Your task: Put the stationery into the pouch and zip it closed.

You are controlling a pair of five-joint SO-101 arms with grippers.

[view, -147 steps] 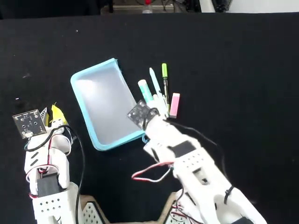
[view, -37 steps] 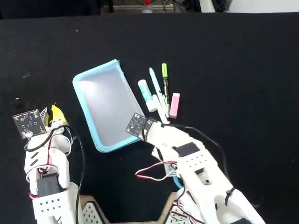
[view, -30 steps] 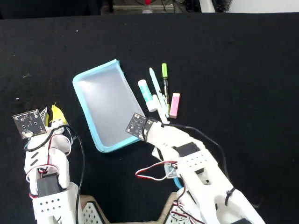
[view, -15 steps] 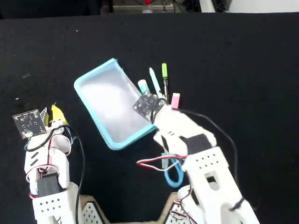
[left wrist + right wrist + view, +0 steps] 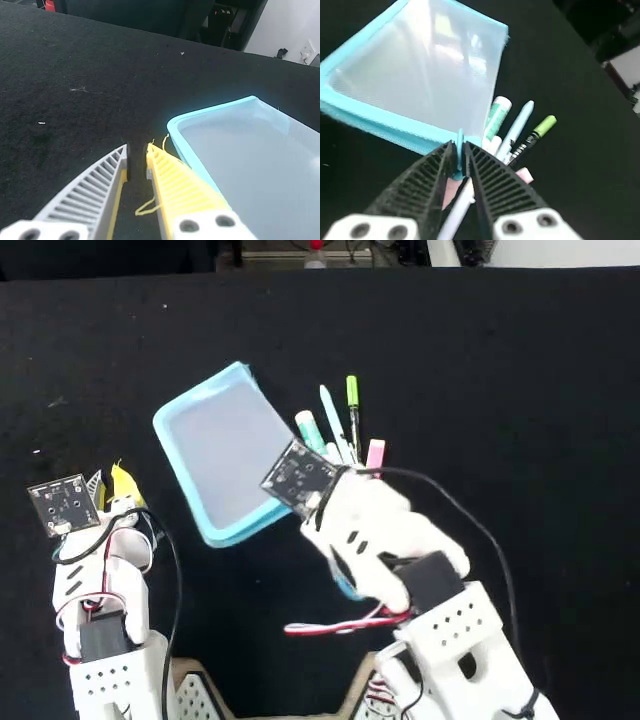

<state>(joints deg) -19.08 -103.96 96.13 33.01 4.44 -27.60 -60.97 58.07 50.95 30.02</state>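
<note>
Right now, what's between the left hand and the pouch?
Just bare table. The high view shows the left hand and pouch lying apart.

Right gripper (image 5: 459,151): black fingers (image 5: 492,182) are pinching the teal zipper pull (image 5: 459,137) at a corner of the teal-edged clear pouch (image 5: 420,65). Teal-white marker (image 5: 496,117), pale blue pen (image 5: 520,120), green highlighter (image 5: 538,129) and pink eraser (image 5: 523,174) are lying just beside that corner.

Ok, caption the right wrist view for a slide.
Right end effector pinches the zipper pull of the blue pouch, pens alongside.
</note>
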